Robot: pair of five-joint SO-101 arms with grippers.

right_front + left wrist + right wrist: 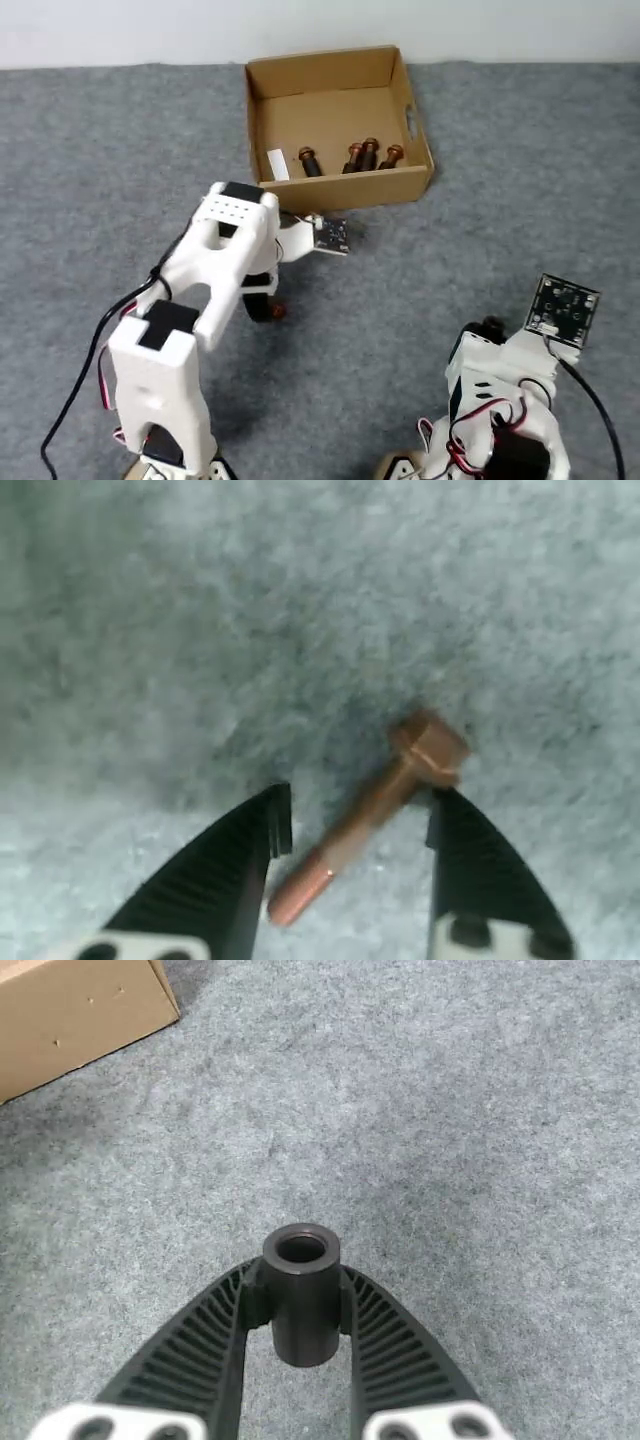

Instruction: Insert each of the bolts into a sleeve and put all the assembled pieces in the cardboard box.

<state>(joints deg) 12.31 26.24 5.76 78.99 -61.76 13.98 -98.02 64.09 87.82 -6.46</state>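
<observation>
Grey fuzzy surface [520, 180], with the cardboard box [335, 75] as my reference point. From the high view, four assembled pieces [352, 157] lie in a row inside the box against its front wall, with a white slip [277, 164] next to them. The left arm [215, 270] sits out in front of the box, and a copper-coloured bolt [275, 311] peeks out from under it, near the box's front-left corner but clear of it. The right arm [500, 390] is well apart from the box, off past its front-right corner.

Left wrist view: the left claw [358, 808] has its fingers spread apart, and the bolt [400, 775] lies flat on the surface between them, hex head pointing away from the claw. Can't tell if either finger is actually touching it.

Right wrist view: the right claw [300, 1285] is clamped on a dark sleeve [301, 1250], open bore facing the camera, held above the surface. A corner of the box [70, 1010] shows farther off.
</observation>
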